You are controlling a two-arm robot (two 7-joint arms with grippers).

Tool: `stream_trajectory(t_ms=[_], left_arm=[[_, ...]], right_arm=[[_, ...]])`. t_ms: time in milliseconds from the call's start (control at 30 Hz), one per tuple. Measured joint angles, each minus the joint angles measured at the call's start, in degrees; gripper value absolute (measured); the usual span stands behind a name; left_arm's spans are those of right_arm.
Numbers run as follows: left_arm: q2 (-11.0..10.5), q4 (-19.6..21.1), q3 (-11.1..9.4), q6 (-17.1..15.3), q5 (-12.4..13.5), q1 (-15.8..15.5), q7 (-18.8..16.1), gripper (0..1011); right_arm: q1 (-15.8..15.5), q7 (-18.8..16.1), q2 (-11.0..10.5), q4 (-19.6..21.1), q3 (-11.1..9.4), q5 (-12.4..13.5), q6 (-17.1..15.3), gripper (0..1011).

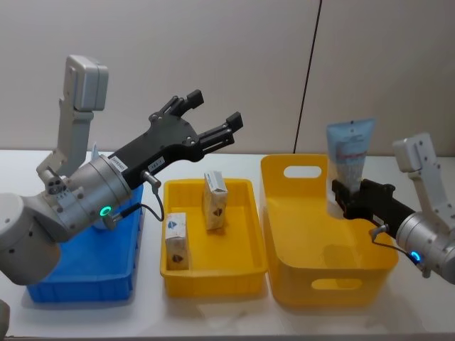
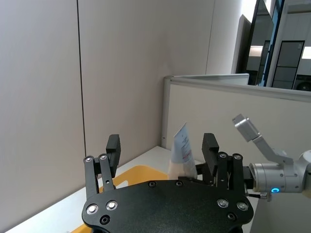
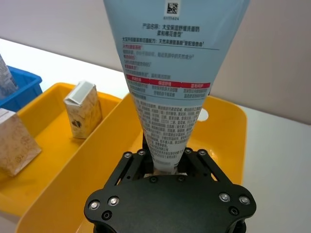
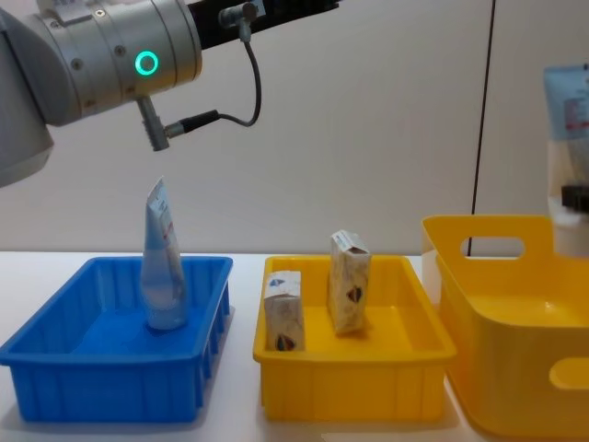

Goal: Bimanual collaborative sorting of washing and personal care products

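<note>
One tube poised above the deep bin

We find the deep yellow bin (image 1: 298,277) at the worktop's right edge; above its right rim our right gripper (image 1: 341,196) clamps the pale-blue tube (image 1: 350,153) upright by its cap end; the left gripper (image 1: 213,108) hangs spread and empty above the middle yellow tray; one cream carton (image 1: 215,200) and a second carton (image 1: 176,240) stand in the middle tray (image 1: 213,277). We'd lower it well inside before letting go.

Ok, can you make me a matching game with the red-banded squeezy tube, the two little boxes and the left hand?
Things:
1 pale-blue plastic squeeze tube with a red band
2 two small cream cardboard cartons
3 black left hand

States:
A open, up in the air
B standing in the shallow yellow plastic tray
C gripped by the right hand above the deep yellow plastic bin

Pairs: 1-C, 2-B, 3-A
</note>
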State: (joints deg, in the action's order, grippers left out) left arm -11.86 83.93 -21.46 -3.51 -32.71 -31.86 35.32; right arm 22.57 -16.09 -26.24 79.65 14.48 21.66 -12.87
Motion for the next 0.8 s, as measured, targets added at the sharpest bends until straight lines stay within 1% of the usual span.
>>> stream_trajectory(t_ms=[33,67,100,133,267,300,333,467,533,633,667,700,733,767,800], left_arm=[[0.0,0.0,0.0,0.0,0.0,0.0,0.0,1001],[0.0,0.0,0.0,0.0,0.0,0.0,0.0,1001],[0.0,0.0,0.0,0.0,0.0,0.0,0.0,1001],[0.0,0.0,0.0,0.0,0.0,0.0,0.0,1001],[0.0,0.0,0.0,0.0,0.0,0.0,0.0,1001],[0.0,0.0,0.0,0.0,0.0,0.0,0.0,1001],[0.0,0.0,0.0,0.0,0.0,0.0,0.0,1001],[0.0,0.0,0.0,0.0,0.0,0.0,0.0,1001],[0.0,0.0,0.0,0.0,0.0,0.0,0.0,1001],[0.0,0.0,0.0,0.0,0.0,0.0,0.0,1001],[0.0,0.0,0.0,0.0,0.0,0.0,0.0,1001],[0.0,0.0,0.0,0.0,0.0,0.0,0.0,1001],[0.0,0.0,0.0,0.0,0.0,0.0,0.0,1001],[0.0,0.0,0.0,0.0,0.0,0.0,0.0,1001],[0.0,0.0,0.0,0.0,0.0,0.0,0.0,1001]], right_arm=[[0.2,-0.2,0.2,-0.7,0.0,0.0,0.1,239],[0.3,-0.3,0.3,-1.0,0.0,0.0,0.1,286],[0.4,-0.4,0.4,-1.3,0.0,0.0,0.1,286],[0.6,-0.5,0.5,-1.8,-0.1,0.0,0.2,353],[0.9,-0.8,0.9,-2.8,-0.2,0.0,0.5,485],[0.9,-0.9,0.9,-2.9,-0.2,0.0,0.5,505],[1.0,-1.0,1.0,-3.2,-0.3,0.0,0.7,570],[1.1,-1.2,1.2,-3.6,-0.4,0.0,0.8,668],[1.2,-1.4,1.3,-3.9,-0.5,0.0,1.0,771],[1.3,-1.5,1.4,-4.1,-0.5,0.0,1.0,828],[1.3,-1.5,1.5,-4.2,-0.5,-0.1,1.1,881],[1.3,-1.5,1.5,-4.3,-0.5,-0.1,1.1,902],[1.3,-1.6,1.5,-4.3,-0.5,-0.1,1.1,947],[1.3,-1.6,1.6,-4.4,-0.5,-0.1,1.1,947],[1.4,-1.6,1.6,-4.4,-0.6,-0.1,1.1,970]])
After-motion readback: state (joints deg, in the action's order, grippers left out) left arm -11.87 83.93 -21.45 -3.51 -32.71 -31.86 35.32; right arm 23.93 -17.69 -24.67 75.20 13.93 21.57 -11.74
